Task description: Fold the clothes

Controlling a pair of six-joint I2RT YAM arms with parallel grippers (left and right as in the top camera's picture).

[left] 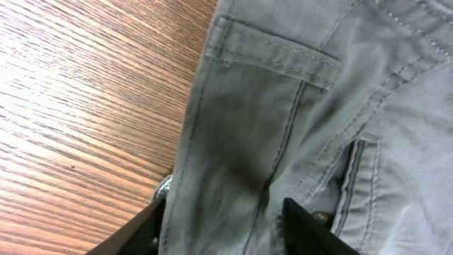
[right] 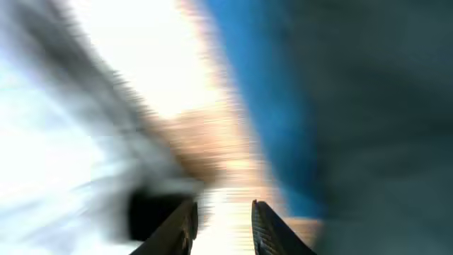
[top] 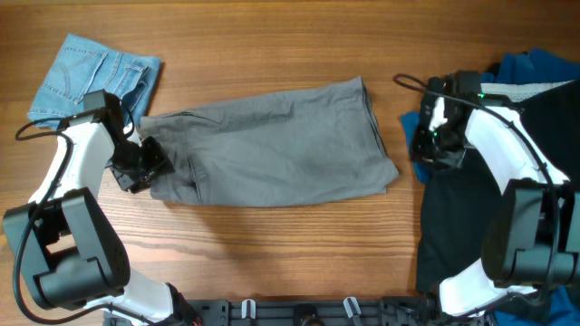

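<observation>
The mid-grey shorts (top: 272,145) lie folded flat across the middle of the table. My left gripper (top: 143,169) is at their left end, by the waistband. In the left wrist view its jaws (left: 223,207) stand apart, with the grey waistband cloth (left: 248,127) lying loose between the fingers (left: 304,227). My right gripper (top: 424,149) is just past the shorts' right edge, over blue cloth. The right wrist view is heavily blurred. There the right gripper (right: 224,207) is open, and only bright wood shows in the gap.
Light-blue denim shorts (top: 91,77) lie folded at the back left. A black garment (top: 467,226) covers the right side, with a bright-blue garment (top: 535,68) behind it. Bare wooden table (top: 272,254) runs along the front.
</observation>
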